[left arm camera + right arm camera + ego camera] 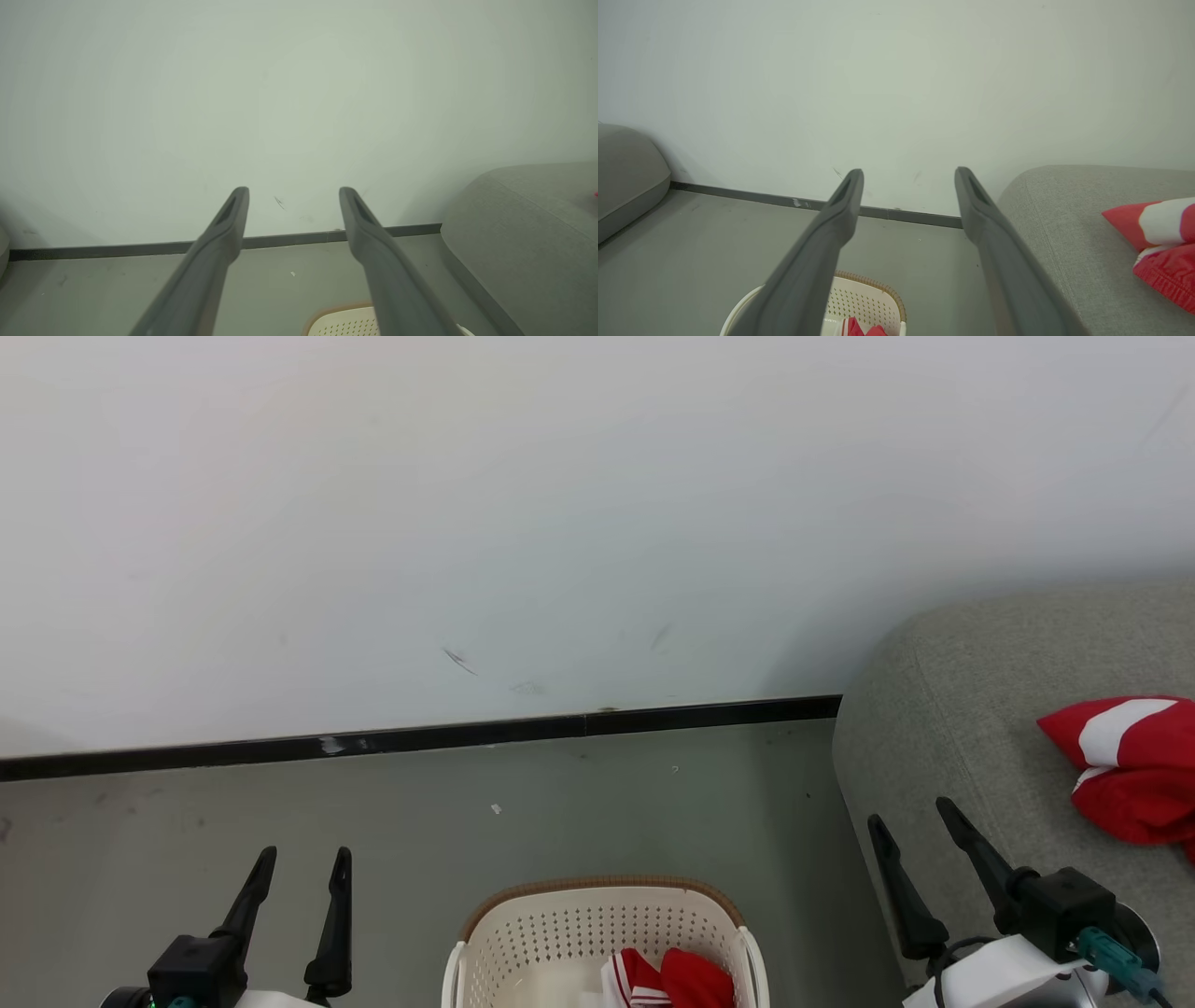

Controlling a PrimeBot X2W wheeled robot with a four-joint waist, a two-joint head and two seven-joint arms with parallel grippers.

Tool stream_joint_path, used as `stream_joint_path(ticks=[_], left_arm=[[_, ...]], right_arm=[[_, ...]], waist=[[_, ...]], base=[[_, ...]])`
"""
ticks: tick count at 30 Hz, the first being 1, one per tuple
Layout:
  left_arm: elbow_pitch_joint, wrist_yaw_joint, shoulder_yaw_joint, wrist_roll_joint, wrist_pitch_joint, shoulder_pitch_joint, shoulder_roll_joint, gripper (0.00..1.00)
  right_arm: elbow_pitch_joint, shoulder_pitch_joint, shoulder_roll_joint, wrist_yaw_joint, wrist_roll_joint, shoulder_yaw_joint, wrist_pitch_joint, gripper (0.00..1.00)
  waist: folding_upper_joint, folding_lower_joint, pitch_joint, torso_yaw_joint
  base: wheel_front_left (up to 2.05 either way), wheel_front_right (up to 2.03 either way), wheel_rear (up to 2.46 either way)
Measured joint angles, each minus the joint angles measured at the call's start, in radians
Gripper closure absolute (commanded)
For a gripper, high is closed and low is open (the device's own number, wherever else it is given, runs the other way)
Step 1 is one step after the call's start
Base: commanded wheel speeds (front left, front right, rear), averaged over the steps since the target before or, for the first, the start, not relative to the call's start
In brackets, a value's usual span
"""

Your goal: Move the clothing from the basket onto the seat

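Left of the basket [597, 882], left gripper [307, 851]: fingers apart, empty, hanging idle above the floor, probably on standby. In the basket, red clothing [672, 978] bunched low, waiting for pickup. Right of the basket, right gripper [907, 812]: fingers apart too, empty, raised beside the seat [952, 709], seemingly free for another reach. Further right, on the seat, a delivered heap [1130, 765]. Count: two grippers, one basket, one seat, two red heaps.
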Motion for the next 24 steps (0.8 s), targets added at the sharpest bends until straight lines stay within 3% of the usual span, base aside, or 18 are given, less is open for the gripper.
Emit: stream_joint_path(ticks=[15, 24], left_arm=[[-0.012, -0.002, 0.015, 0.015, 0.000, 0.012, -0.006, 0.00], [0.006, -0.028, -0.014, 0.054, 0.000, 0.009, 0.010, 0.00]], right_arm=[[-0.030, 0.015, 0.000, 0.000, 0.006, 0.013, 0.000, 0.00], [-0.072, 0.012, 0.000, 0.000, -0.014, -0.002, 0.000, 0.00]], waist=[[0.0000, 0.0000, 0.027, -0.008], [0.0000, 0.0000, 0.057, -0.011]], base=[[0.00, 0.00, 0.00], [0.00, 0.00, 0.00]])
